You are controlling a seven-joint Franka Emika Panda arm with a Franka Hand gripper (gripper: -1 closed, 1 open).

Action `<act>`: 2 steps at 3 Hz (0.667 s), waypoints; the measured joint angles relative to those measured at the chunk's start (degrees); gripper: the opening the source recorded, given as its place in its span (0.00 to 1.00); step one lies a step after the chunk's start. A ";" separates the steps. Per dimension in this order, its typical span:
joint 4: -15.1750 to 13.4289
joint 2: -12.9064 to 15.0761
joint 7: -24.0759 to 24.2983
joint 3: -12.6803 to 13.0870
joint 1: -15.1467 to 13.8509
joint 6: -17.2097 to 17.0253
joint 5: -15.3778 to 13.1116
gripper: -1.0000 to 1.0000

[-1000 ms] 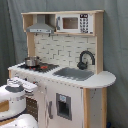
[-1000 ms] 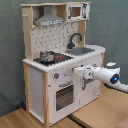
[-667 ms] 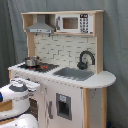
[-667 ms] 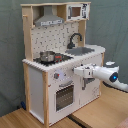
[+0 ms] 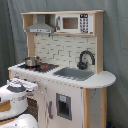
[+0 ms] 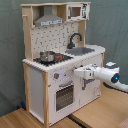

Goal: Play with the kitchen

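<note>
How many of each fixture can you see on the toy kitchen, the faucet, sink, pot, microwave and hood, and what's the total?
Faucet: 1
Sink: 1
Pot: 1
Microwave: 1
Hood: 1
Total: 5
All sit on the kitchen; the gripper is at its front panel.

You've got dark grey-green curtain [image 6: 10, 60] hanging as backdrop in both exterior views, vertical folds, filling all wall space. In second exterior view, light wood tabletop [image 6: 95, 112] below curtain, dark seam running diagonally through it. Lighting even, soft.
</note>
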 joint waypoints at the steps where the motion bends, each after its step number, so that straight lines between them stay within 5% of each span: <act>1: -2.91 0.00 0.16 -0.02 4.67 -1.98 0.19 1.00; 2: -4.97 0.00 0.17 -0.67 9.77 -5.71 0.47 1.00</act>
